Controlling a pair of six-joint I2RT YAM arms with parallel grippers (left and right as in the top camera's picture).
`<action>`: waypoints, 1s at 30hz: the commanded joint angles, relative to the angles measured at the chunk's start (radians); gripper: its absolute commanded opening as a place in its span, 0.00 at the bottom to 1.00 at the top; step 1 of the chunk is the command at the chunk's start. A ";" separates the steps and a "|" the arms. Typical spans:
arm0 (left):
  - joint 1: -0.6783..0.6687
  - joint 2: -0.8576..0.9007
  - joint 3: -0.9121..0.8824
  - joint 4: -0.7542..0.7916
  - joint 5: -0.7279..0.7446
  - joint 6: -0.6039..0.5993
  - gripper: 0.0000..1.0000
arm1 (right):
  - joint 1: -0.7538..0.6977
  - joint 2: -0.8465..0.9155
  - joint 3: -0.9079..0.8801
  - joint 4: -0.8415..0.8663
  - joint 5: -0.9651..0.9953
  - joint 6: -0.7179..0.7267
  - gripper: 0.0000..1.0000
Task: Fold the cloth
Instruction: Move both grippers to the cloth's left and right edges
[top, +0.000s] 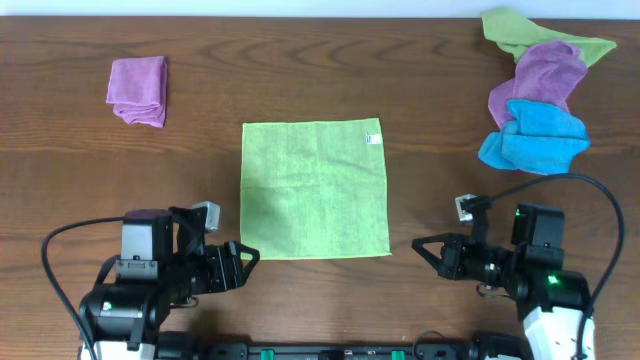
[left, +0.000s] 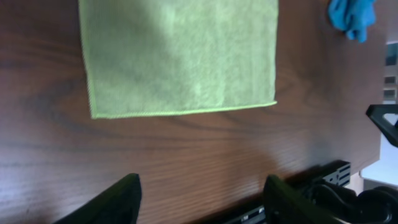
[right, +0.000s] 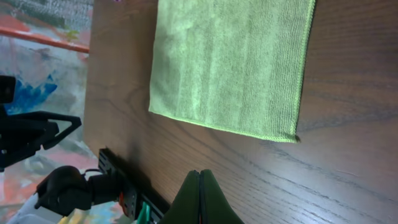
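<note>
Broadly, the wooden counter (top: 320, 60) is laid out so the work sits in the middle and the spares are kept to the far edges. The cloth (top: 314, 188) lies flat and fully spread at the centre, between the two arms, its near edge running square to them. That looks like a deliberate starting position, with no fold made yet. A heap of other cloths (top: 535, 90), dull green, purple and blue, is bunched at the far right corner. A folded purple cloth (top: 138, 90) rests at the far left. Both are well apart from the work.

The left pincer (top: 248, 262) hovers just beside the cloth's near-left corner and the right pincer (top: 420, 247) near its near-right corner. I judge they are placed to take one corner each. Neither touches the fabric.

The wrist views settle what the overhead view leaves vague. The left fingers (left: 121, 199) stand wide apart, released and empty. The right fingers (right: 189, 199) are pressed together with only a seam between them, clenched on nothing. Only the overhead view shows the small white tag (top: 373, 138), at the far-right corner.
</note>
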 joint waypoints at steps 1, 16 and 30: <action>-0.064 0.027 0.024 -0.013 -0.080 0.021 0.66 | -0.011 0.016 0.002 0.005 0.006 -0.007 0.02; -0.298 0.043 0.021 -0.008 -0.418 -0.267 0.84 | 0.010 0.085 0.002 0.019 0.008 0.032 0.02; -0.143 0.362 -0.043 0.115 -0.283 -0.175 0.91 | 0.010 0.443 0.002 0.222 0.036 -0.105 0.51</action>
